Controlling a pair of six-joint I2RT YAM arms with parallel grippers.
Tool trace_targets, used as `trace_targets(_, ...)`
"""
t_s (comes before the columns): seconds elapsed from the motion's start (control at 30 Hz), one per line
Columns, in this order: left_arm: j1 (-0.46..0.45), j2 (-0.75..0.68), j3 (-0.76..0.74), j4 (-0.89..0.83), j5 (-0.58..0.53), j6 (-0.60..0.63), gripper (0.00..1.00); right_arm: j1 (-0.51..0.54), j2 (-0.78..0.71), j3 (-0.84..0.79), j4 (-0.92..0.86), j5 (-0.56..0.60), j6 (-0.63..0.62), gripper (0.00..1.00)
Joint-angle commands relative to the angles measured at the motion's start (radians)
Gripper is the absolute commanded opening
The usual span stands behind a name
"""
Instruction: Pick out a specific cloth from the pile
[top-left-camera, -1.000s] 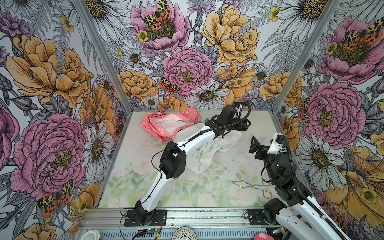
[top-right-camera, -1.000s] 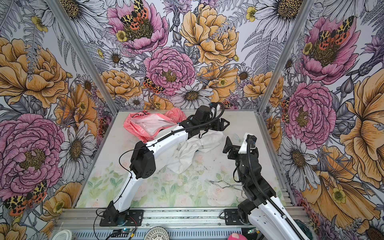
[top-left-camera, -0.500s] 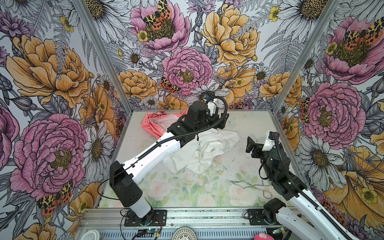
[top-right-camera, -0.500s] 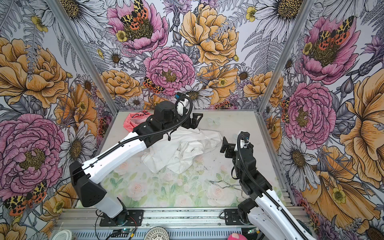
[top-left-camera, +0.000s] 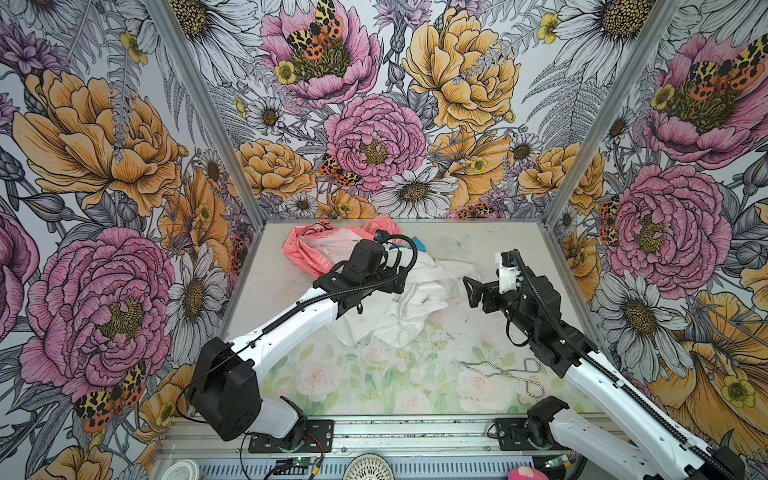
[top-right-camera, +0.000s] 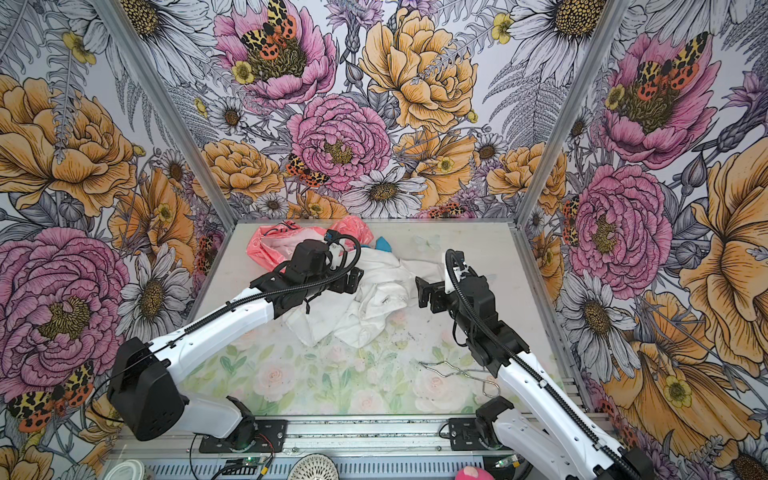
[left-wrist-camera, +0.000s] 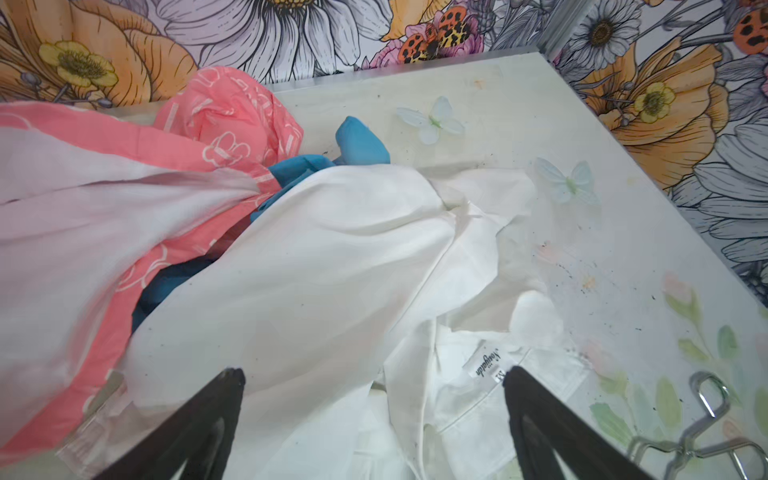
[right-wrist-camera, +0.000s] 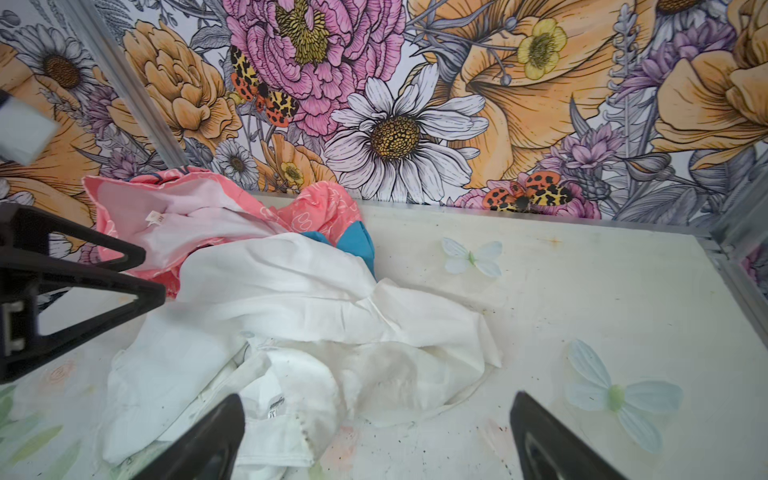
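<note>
Bare worktop (right-wrist-camera: 582, 291) ahead of right tool (right-wrist-camera: 376, 403); white cloth (right-wrist-camera: 291, 291) heaped between it and left tool (left-wrist-camera: 374, 374); wire tongs (top-left-camera: 503, 372) lying near the front edge.

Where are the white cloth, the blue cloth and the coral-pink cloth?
white cloth (top-left-camera: 415, 316): a top view, on its crumpled middle.
blue cloth (left-wrist-camera: 361, 141): left wrist view, on its uncovered end.
coral-pink cloth (right-wrist-camera: 324, 203): right wrist view, on its printed outer side.

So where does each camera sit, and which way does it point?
Top views: a side-by-side pair high at the front, looking down on the table; left arm and right arm show.
Left wrist: on the left arm, facing the white cloth; its open left gripper shows.
Right wrist: on the right arm, facing the back wall; its open right gripper shows.
Shared: both wrist views show the pink cloth and blue cloth.
</note>
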Motion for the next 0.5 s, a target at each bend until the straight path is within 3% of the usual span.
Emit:
trace_targets(0.0,0.024,-0.006,-0.024,0.006,0.013,-0.015,0.99,-0.008,0.011,0.042,0.007,-0.127,-0.025,0.99)
trace_targets(0.33,0.048,0.142,-0.013,0.008,0.012,-0.015,0.97,-0.008,0.012,0.049,0.006,-0.152,-0.02,1.0)
trace_targets(0.47,0.049,0.214,0.009,0.008,-0.002,-0.013,0.91,-0.008,0.012,0.049,0.005,-0.149,-0.022,0.99)
